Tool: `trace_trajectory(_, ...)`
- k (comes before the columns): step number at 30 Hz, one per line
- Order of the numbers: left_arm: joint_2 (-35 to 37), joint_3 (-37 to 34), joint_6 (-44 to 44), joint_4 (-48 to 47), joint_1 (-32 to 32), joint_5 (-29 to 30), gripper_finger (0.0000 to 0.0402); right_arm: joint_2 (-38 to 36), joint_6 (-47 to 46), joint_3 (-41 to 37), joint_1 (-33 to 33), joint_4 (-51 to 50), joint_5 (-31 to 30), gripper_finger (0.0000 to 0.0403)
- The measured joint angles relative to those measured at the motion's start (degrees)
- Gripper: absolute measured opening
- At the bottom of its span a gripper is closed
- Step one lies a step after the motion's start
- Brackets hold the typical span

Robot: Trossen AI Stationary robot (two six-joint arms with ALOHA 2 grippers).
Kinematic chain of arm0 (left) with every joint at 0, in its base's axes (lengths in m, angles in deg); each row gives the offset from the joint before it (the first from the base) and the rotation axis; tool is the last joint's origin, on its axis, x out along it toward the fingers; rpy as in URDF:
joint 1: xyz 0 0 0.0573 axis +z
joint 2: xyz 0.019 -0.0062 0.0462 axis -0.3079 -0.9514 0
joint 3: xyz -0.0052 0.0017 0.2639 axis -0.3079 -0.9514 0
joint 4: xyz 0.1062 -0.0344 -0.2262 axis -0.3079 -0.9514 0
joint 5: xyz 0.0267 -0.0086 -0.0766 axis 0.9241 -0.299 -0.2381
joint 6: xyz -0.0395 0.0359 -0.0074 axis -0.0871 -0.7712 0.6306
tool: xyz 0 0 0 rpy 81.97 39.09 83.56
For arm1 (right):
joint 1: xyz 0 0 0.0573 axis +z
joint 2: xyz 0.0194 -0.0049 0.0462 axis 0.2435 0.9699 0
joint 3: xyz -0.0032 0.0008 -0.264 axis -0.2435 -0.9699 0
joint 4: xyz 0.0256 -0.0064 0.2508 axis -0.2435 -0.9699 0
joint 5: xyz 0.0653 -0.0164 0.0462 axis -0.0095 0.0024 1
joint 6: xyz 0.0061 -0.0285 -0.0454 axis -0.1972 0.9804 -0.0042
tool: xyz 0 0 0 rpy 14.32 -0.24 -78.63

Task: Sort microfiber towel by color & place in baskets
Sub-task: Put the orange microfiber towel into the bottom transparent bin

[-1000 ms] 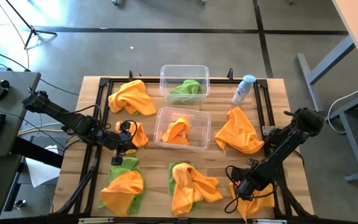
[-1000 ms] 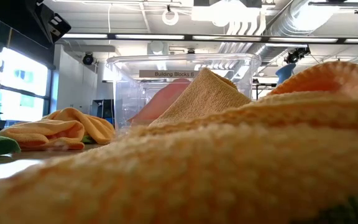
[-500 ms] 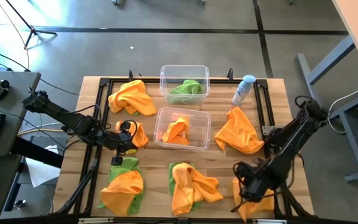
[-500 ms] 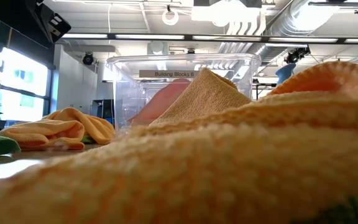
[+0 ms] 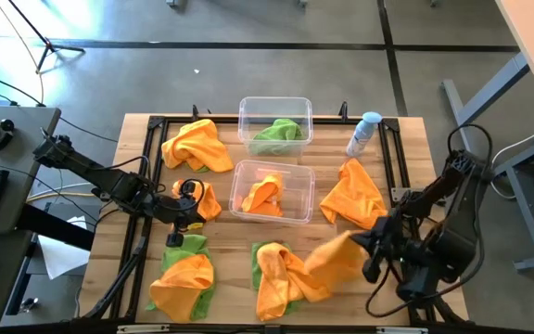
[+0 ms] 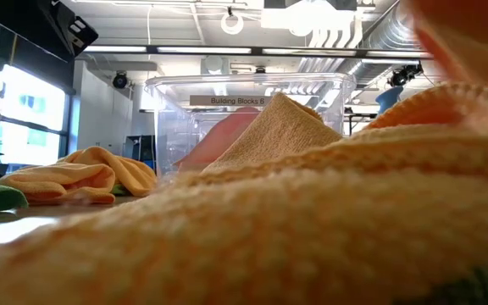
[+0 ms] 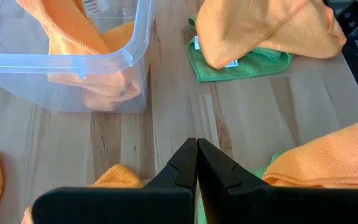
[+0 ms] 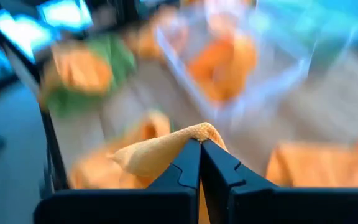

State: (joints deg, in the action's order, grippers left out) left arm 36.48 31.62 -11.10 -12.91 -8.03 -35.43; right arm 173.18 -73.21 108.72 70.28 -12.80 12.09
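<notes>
My right gripper (image 5: 367, 245) hangs above the table's near right part, shut on an orange microfiber towel (image 5: 334, 257). The towel trails from it toward the orange-on-green pile (image 5: 281, 274). My left gripper (image 5: 189, 210) waits shut at the left, beside a small orange towel (image 5: 209, 199), with nothing between its fingers (image 7: 196, 157). The far basket (image 5: 275, 104) holds a green towel (image 5: 279, 132). The near basket (image 5: 297, 173) holds an orange one (image 5: 265, 195). More orange towels lie at the far left (image 5: 196, 144) and the right (image 5: 352, 195). My right gripper pinches a folded ridge of the orange towel (image 8: 190, 135) between its two fingertips. The fingers slant down toward the table's middle. The towel is lifted off the table and hangs slack below and beyond the fingers.
A pale spray bottle (image 5: 362, 134) stands at the far right. An orange towel on a green one (image 5: 182, 283) lies at the near left corner. A black frame (image 5: 153, 125) borders the tabletop. In the low view, an orange towel (image 6: 252, 229) fills the foreground.
My right gripper has risen from the table's near right corner and turned from pointing down to a shallower slant. The orange towel that lay there has come up with it, lifted clear of the table.
</notes>
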Motion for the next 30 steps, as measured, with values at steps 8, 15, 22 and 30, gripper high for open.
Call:
trace_trajectory(8,0.0,0.0,-0.03,0.04,0.0,0.0,0.0,0.0,18.91,10.28,-5.73,4.68,-19.68,0.0)
trace_trajectory(15,0.0,0.0,-1.9,0.05,0.0,0.0,0.0,0.0,44.53,19.18,-17.25,20.57,-20.03,0.0)
trace_trajectory(22,0.0,0.0,-1.94,0.04,0.0,0.0,0.0,0.05,70.82,21.01,-28.85,46.32,-8.8,0.0)
trace_trajectory(30,0.0,0.0,-1.59,0.05,0.0,0.0,0.0,2.81,74.11,21.06,-35.03,59.85,-4.57,0.0)
